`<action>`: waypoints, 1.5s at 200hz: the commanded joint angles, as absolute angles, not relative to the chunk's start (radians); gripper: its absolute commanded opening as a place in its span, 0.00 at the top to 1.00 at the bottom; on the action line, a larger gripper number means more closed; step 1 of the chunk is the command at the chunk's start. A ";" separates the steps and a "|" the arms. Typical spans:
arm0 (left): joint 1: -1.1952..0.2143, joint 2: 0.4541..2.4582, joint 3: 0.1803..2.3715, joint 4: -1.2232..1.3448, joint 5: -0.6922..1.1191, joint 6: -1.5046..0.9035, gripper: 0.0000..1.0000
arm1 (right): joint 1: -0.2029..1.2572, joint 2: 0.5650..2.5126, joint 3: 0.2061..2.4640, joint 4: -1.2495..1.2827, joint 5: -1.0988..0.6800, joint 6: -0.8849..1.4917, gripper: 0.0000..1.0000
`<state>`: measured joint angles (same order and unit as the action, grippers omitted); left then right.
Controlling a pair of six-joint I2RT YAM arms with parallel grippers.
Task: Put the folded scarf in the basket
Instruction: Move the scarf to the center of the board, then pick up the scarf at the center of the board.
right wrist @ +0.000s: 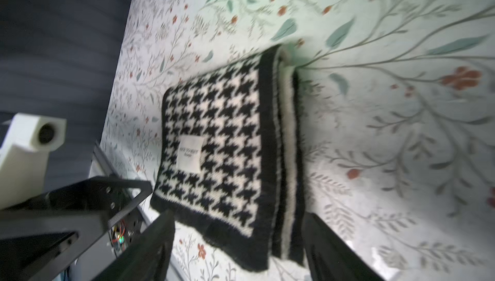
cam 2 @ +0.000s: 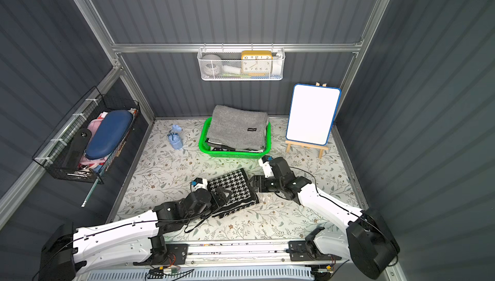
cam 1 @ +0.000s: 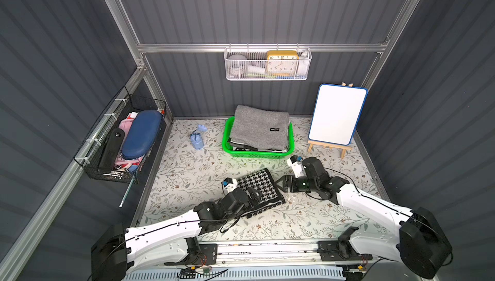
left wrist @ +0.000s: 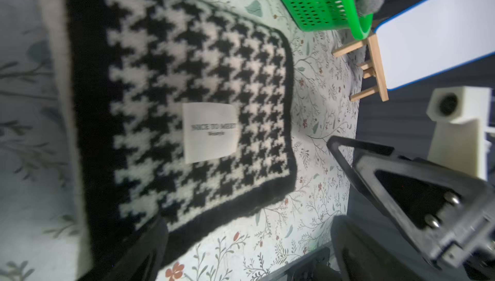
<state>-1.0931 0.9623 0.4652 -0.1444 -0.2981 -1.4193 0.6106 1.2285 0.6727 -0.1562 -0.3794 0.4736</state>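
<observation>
Two grippers with jaws spread wide, left gripper (cam 1: 255, 195) over the near part of the folded scarf (cam 1: 255, 181), right gripper (cam 1: 279, 184) at its right edge, scarf flat on the floral table (cam 1: 184, 185), on the near side of the basket (cam 1: 257, 155) holding grey cloth (cam 1: 259, 129).

1. one bright green perforated plastic basket (cam 1: 257, 155)
2. one folded black-and-white houndstooth knit scarf (cam 1: 258, 185), bearing one white label (left wrist: 210, 132)
3. one folded grey fuzzy cloth (cam 1: 258, 126)
4. one white rectangular board with a blue rim (cam 1: 337, 114) on one small wooden easel (cam 1: 329, 147)
5. two wall baskets: one white mesh basket (cam 1: 267, 78) and one black wire basket (cam 1: 148, 102)
6. one yellow square clock (cam 1: 281, 61)
7. one dark blue oval case (cam 1: 140, 135)
8. one small pale blue object (cam 1: 197, 139)
9. two white and black robot arms: left arm (cam 1: 166, 230) and right arm (cam 1: 375, 202)
</observation>
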 commanded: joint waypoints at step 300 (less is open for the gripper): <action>-0.884 1.314 0.462 0.053 -0.164 -1.368 0.01 | 0.623 1.638 0.717 0.032 -0.469 0.697 0.27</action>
